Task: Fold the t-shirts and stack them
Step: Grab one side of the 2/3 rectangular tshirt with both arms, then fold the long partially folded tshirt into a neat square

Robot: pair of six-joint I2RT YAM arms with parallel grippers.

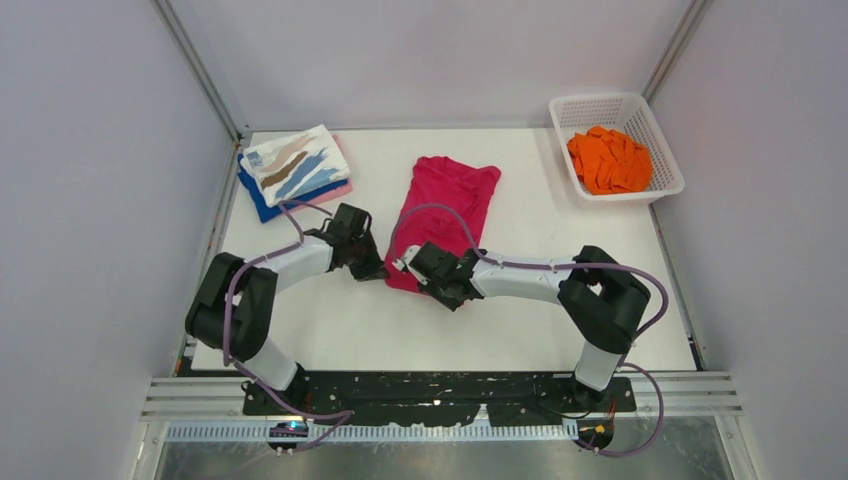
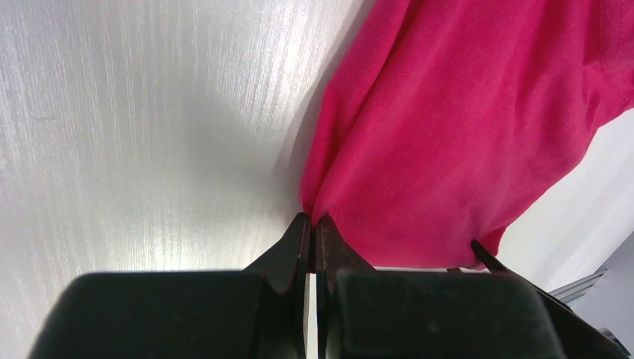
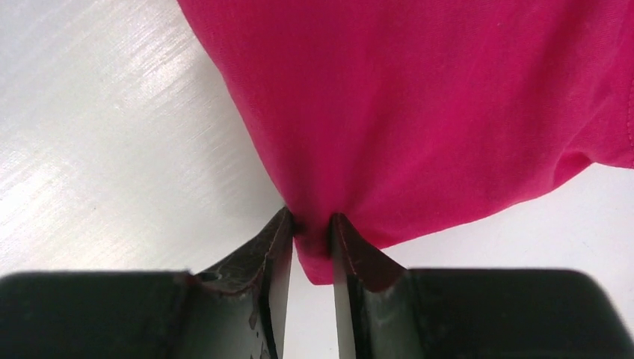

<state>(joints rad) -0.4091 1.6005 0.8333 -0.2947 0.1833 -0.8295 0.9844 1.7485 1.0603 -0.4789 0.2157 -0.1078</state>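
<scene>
The magenta t-shirt (image 1: 447, 205) lies lengthwise in the middle of the table, folded into a narrow strip. My left gripper (image 1: 378, 270) is shut on its near left corner (image 2: 329, 202). My right gripper (image 1: 425, 280) is closing on its near right corner (image 3: 318, 247); the cloth bunches between the fingers. Both are at the near hem low over the table. A folded stack at the back left has the white streaked shirt (image 1: 293, 163) on top, with a blue shirt (image 1: 259, 197) and a pale pink one (image 1: 340, 188) under it. The orange shirt (image 1: 609, 160) lies crumpled in the basket.
The white lattice basket (image 1: 664, 148) stands at the back right. Grey walls close in the table on the left, back and right. Bare table shows between the magenta shirt and the basket.
</scene>
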